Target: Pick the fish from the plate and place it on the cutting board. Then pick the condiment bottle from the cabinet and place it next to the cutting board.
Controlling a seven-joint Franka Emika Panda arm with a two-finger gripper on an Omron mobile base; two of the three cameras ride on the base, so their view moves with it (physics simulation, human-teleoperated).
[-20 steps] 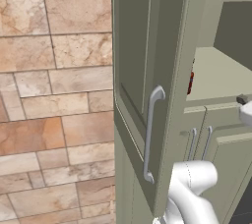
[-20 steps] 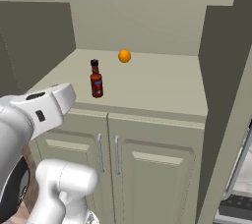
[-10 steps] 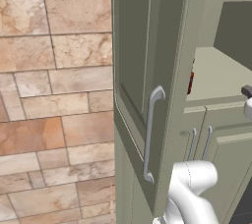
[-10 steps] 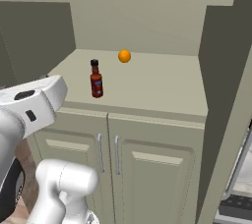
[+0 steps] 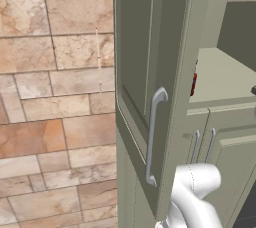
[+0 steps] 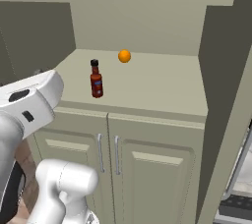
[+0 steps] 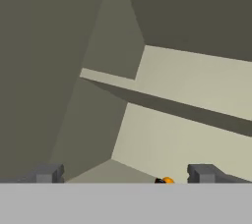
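Condiment bottle (image 6: 96, 79) first: you'll find it standing upright on the cabinet's (image 6: 162, 134) pale shelf surface, toward the front left of the recess in the right base view, dark red with a black cap and a narrow neck. Behind it and a little to its right, well apart from it, sits a small orange ball (image 6: 124, 56) near the back wall. Below the shelf you see 2 lower doors with 2 slim vertical handles (image 6: 100, 152) side by side at the centre seam.

From the left base view you look along the cabinet's long door (image 5: 150, 72), which stands open edge-on toward you, its curved silver bar handle (image 5: 152, 137) running down the face. Just past the door's edge a sliver of the bottle's red body (image 5: 193, 84) shows at the front of the shelf. To the left of the door is a wall of tan and pink stone tiles (image 5: 55, 97).

Your gripper (image 7: 123, 176) has its 2 dark finger tips spread wide, with nothing between them; in the hand view they rise at the bottom with the shelf recess ahead. Between the tips, low down, you can see the orange ball (image 7: 168, 181) and a dark speck right beside it on its left; you cannot tell from that view what the speck is. In the right base view the arm's white link (image 6: 29, 100) sits left of the bottle, apart from it.
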